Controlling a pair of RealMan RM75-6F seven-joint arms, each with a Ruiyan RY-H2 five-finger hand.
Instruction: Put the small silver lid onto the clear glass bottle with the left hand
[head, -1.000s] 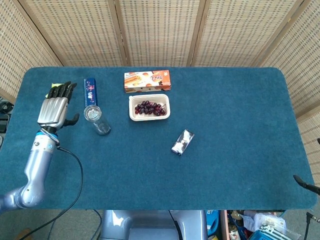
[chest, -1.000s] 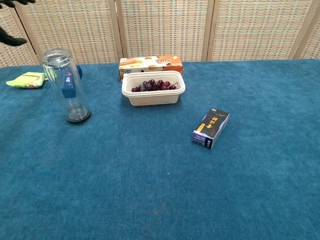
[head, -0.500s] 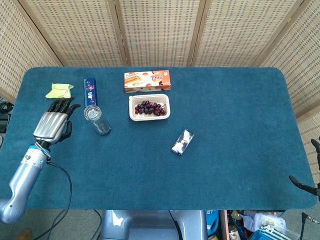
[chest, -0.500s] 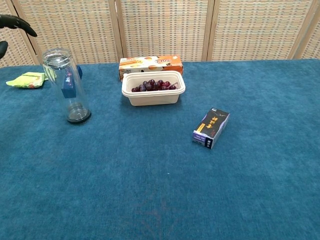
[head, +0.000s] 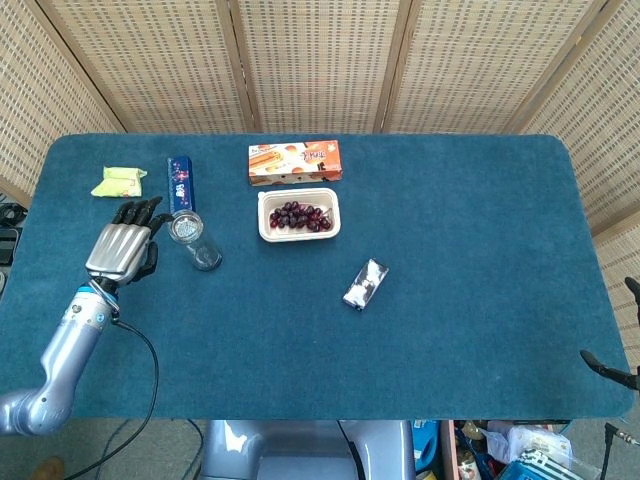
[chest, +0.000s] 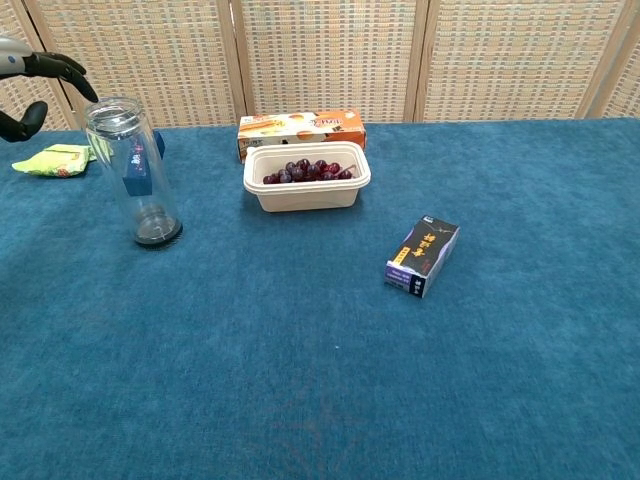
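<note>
The head view looks steeply down from above the near edge, far enough back to take in the whole blue table (head: 420, 340) and the wicker screen (head: 320, 60) behind it. The chest view sits lower, but well above the table, facing the same screen (chest: 330, 50) across the cloth, closer in. Both share the glass bottle (head: 196, 240) (chest: 133, 170), the grape tray (head: 298, 216) (chest: 306, 178) and the small dark box (head: 365, 284) (chest: 422, 256).

Clear glossy glass bottle (chest: 133, 170), matt napped blue cloth table (chest: 300, 350), glossy cardboard orange box (head: 295, 162), woven cane screens (head: 310, 60).
</note>
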